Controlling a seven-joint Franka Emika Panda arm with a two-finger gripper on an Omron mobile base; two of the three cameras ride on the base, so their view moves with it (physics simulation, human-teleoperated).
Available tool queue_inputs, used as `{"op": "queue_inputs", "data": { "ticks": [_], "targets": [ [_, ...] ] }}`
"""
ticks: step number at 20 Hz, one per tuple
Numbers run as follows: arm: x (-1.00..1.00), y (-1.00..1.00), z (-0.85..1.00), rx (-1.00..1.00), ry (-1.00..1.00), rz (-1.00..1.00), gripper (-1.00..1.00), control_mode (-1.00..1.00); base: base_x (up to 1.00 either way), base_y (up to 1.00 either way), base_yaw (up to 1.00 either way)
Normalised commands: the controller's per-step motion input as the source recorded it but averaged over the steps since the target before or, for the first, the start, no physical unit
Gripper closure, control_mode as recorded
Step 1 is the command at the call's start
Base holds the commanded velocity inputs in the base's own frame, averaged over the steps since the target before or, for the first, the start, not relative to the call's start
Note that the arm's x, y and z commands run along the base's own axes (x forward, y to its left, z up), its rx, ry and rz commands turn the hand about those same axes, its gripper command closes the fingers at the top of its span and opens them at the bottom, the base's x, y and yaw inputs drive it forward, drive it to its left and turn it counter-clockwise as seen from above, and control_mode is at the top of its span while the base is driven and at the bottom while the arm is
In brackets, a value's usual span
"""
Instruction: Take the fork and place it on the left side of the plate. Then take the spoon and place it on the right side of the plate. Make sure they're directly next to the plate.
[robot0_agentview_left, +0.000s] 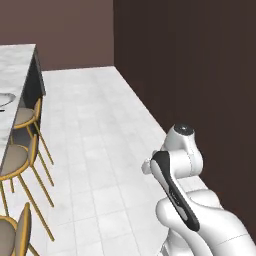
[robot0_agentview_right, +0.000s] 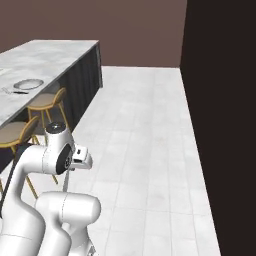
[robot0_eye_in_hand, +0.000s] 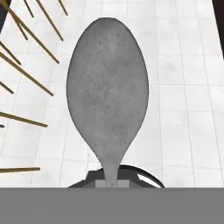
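Note:
The all-grey spoon (robot0_eye_in_hand: 107, 87) points away from the hand, its oval bowl large in the hand view over the white floor tiles. My gripper (robot0_eye_in_hand: 112, 180) is shut on the spoon's thin handle. The arm is folded close to the base, with the hand (robot0_agentview_right: 82, 158) low and well away from the counter. On the marble island counter (robot0_agentview_right: 55, 55), the round plate (robot0_agentview_right: 28, 84) with its grey rim lies far off. The dark-handled fork (robot0_agentview_right: 17, 91) lies right beside the plate's rim. A sliver of the plate (robot0_agentview_left: 4, 100) shows at the left edge of the left base view.
Bar stools (robot0_agentview_right: 46, 102) with thin gold legs line the island's near side, between me and the counter. Another stool (robot0_agentview_left: 15, 160) stands at the left. A dark wall (robot0_agentview_left: 190, 65) runs along the right. White tiled floor (robot0_agentview_right: 145, 125) lies open ahead.

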Motion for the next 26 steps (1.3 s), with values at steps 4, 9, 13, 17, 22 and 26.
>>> {"op": "queue_inputs", "data": {
  "ticks": [4,9,13,17,22,26],
  "targets": [
    [0.0,0.0,0.0,0.0,0.0,0.0,1.0,1.0,0.82,0.02,0.39],
    [0.0,0.0,0.0,0.0,0.0,0.0,1.0,1.0,0.93,0.0,0.19],
    [0.0,0.0,0.0,0.0,0.0,0.0,1.0,1.0,0.94,-0.01,0.06],
    [0.0,0.0,0.0,0.0,0.0,0.0,1.0,1.0,0.94,-0.01,0.02],
    [0.0,0.0,0.0,0.0,0.0,0.0,1.0,1.0,0.94,0.0,0.03],
    [0.0,0.0,0.0,0.0,0.0,0.0,1.0,1.0,0.94,0.0,0.04]
  ]
}}
